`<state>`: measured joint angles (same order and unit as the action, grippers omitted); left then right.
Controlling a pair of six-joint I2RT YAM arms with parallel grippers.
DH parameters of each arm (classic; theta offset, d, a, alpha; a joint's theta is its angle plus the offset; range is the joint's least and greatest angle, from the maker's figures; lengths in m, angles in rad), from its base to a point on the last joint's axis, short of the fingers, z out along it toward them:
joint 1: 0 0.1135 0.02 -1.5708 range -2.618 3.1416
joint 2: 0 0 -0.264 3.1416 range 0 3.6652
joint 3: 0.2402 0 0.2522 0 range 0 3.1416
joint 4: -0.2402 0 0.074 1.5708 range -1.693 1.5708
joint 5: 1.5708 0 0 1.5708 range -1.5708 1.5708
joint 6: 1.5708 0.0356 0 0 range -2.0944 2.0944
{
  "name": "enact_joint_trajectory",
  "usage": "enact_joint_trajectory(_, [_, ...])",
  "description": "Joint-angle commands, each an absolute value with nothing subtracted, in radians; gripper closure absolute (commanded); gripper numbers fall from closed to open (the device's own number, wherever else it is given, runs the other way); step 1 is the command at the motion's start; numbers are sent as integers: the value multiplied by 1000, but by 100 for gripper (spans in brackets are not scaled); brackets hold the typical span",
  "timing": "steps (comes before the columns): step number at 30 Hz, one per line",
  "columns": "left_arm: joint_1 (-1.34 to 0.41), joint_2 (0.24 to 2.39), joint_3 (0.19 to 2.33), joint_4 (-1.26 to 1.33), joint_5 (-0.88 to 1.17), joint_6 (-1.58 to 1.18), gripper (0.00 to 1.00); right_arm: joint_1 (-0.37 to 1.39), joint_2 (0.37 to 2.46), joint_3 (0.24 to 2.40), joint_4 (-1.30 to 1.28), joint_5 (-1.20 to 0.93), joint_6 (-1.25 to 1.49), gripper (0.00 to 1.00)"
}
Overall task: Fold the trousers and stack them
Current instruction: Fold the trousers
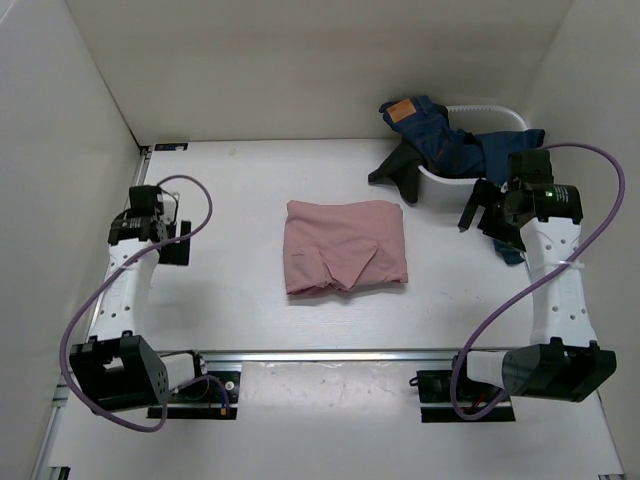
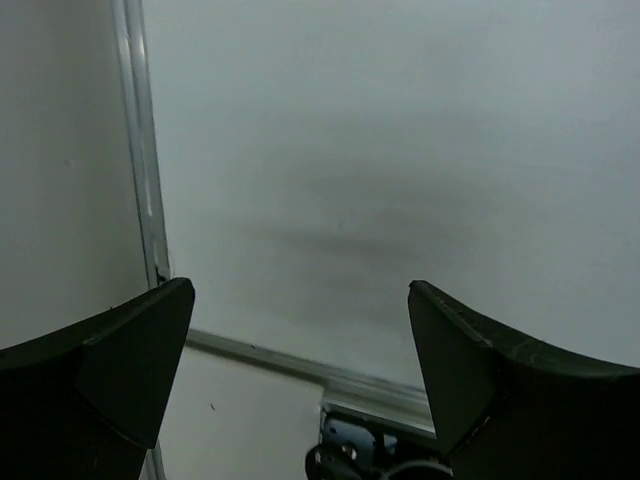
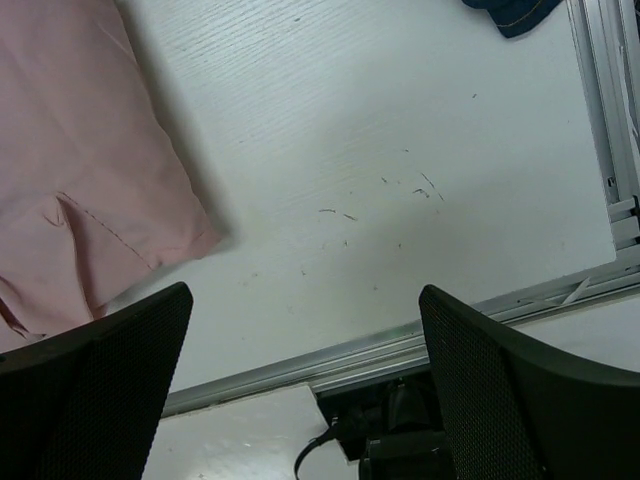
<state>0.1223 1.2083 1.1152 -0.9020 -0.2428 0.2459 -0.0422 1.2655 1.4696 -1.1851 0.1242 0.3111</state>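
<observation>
The dusty-pink trousers point(image 1: 344, 246) lie folded into a rough square in the middle of the table; a corner of them also shows at the left of the right wrist view point(image 3: 80, 180). My left gripper point(image 1: 165, 240) is open and empty at the far left of the table, well away from the trousers; its view point(image 2: 300, 330) shows only bare table. My right gripper point(image 1: 484, 216) is open and empty to the right of the trousers, raised above the table point(image 3: 305, 335).
A white basket point(image 1: 480, 140) at the back right holds blue jeans point(image 1: 440, 135) and a dark garment point(image 1: 400, 170) that spill over its rim. White walls enclose the table. An aluminium rail point(image 1: 330, 353) runs along the near edge by the arm bases.
</observation>
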Motion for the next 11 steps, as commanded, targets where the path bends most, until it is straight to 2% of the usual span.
enact_joint_trajectory(1, [173,1117,1097,-920,-200,172,0,-49,1253,1473,-1175,100,279,1])
enact_joint_trajectory(5, [206,1127,1146,-931,-121,160,0,-49,1262,1499,-1175,100,279,1])
enact_joint_trajectory(11, [206,1166,1210,-949,-121,160,0,-58,1235,1488,-1164,135,279,1])
